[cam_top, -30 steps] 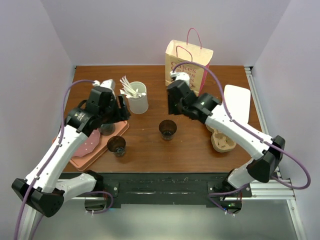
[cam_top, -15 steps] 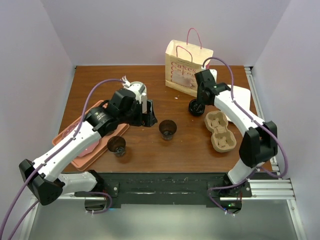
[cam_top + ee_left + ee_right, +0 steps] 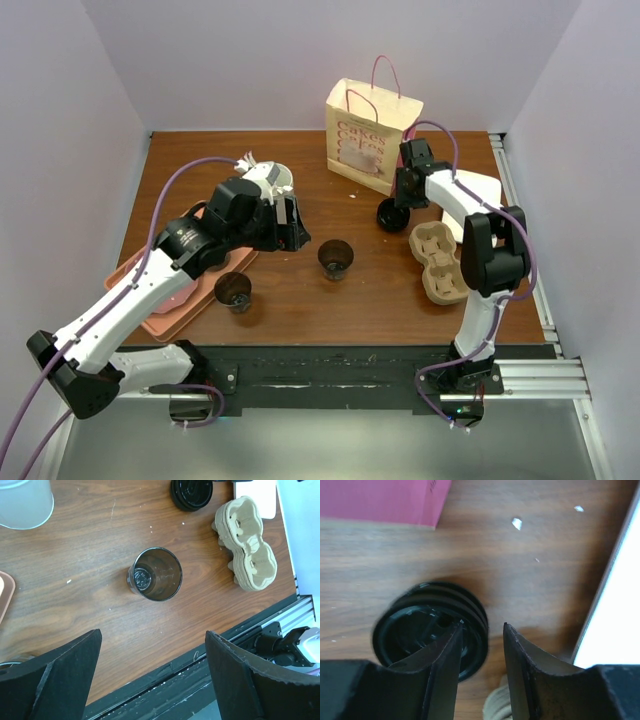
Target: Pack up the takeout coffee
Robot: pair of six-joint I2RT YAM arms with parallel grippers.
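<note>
Black cup lid lies between paper bag (image 3: 365, 140) and pulp cup carrier (image 3: 440, 262); likely light and crushable, best gripped by the rim, right gripper (image 3: 482, 625) part-open above it, left gripper (image 3: 154, 635) wide open, empty

Table (image 3: 300, 300): dark brown wood grain, under the left claw (image 3: 291, 228) and the right claw (image 3: 402, 203), with pale flecks near the right claw.
Back wall (image 3: 250, 60): plain pale lilac, beyond both claws.
Left side wall (image 3: 60, 150): outboard of the left claw. Right side wall (image 3: 590, 150): outboard of the right claw. Same colour.
Metal rail (image 3: 541, 312): along the table edge, right of the right claw.
Black front strip (image 3: 330, 362): nearer than both claws, with grey floor (image 3: 330, 440) below.
Light even, shadows soft.
</note>
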